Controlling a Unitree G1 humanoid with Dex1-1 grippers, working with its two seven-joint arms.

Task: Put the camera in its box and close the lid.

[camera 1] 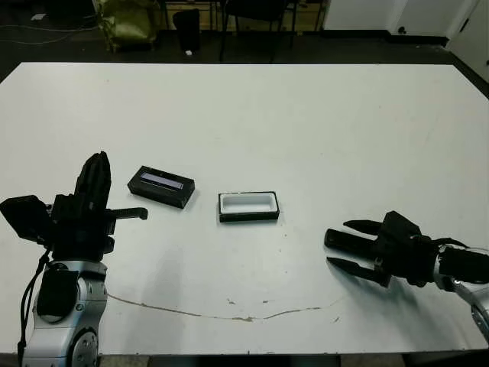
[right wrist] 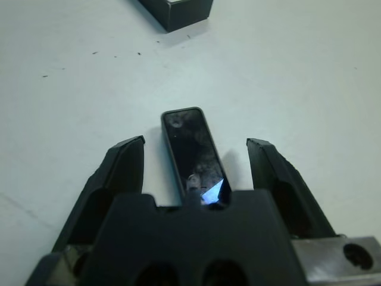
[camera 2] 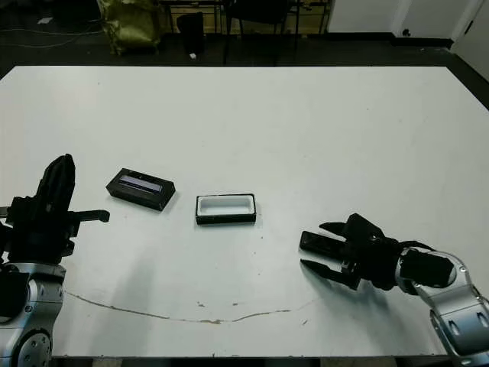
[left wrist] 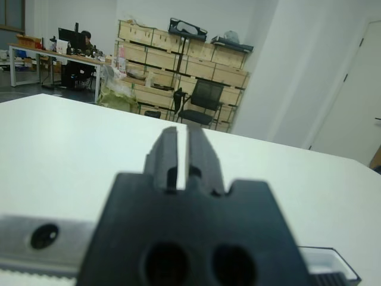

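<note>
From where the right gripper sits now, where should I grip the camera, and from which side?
Grip the camera across its two long edges, near the middle, coming in at a low slant from the right. It lies flat on the white table, a thin narrow slab, so only the long sides offer a hold. The right gripper is open with a finger on each side of it, already in line, so just closing looks enough.

The camera (right wrist: 193, 152) has a glossy black face that mirrors light; the right pincer (right wrist: 196, 173) looks matt black plastic, with a brushed metal plate by its body. The bench (camera 1: 306, 130) is smooth matt white, scuffed and cracked near the front; the box (camera 1: 248, 206) is matt black with white lining; the lid (camera 1: 161, 186) is matt black with a glossy grey strip.
</note>
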